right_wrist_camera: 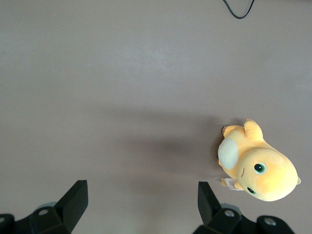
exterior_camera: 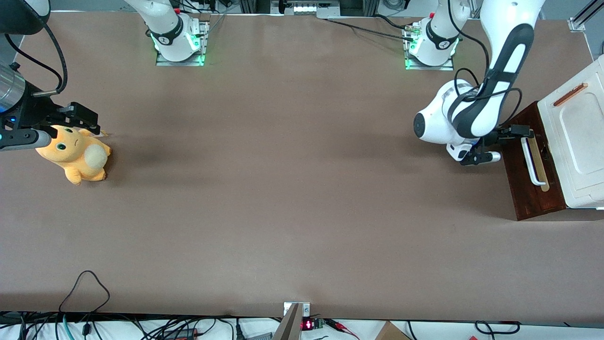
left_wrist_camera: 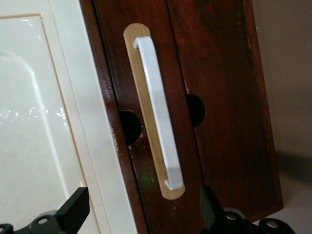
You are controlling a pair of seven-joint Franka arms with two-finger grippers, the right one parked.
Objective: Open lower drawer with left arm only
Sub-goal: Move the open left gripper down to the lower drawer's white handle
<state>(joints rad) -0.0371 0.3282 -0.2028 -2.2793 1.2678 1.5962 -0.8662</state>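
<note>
You have the lower drawer (exterior_camera: 532, 182) at the working arm's end of the counter (exterior_camera: 283, 189), under the upper panel (exterior_camera: 578, 141). Its bar handle (exterior_camera: 531, 163) lies along its front. Your end effector (exterior_camera: 495, 146) sits just in front of that drawer, fingers spread, level with the handle's end farther from the front camera. The plush toy (exterior_camera: 75, 153) lies well apart from the drawer, toward the parked arm's end.

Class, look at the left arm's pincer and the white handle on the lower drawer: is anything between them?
Nothing visible. The open pincer sits just in front of the lower drawer, its fingers straddling one end of the white handle.
</note>
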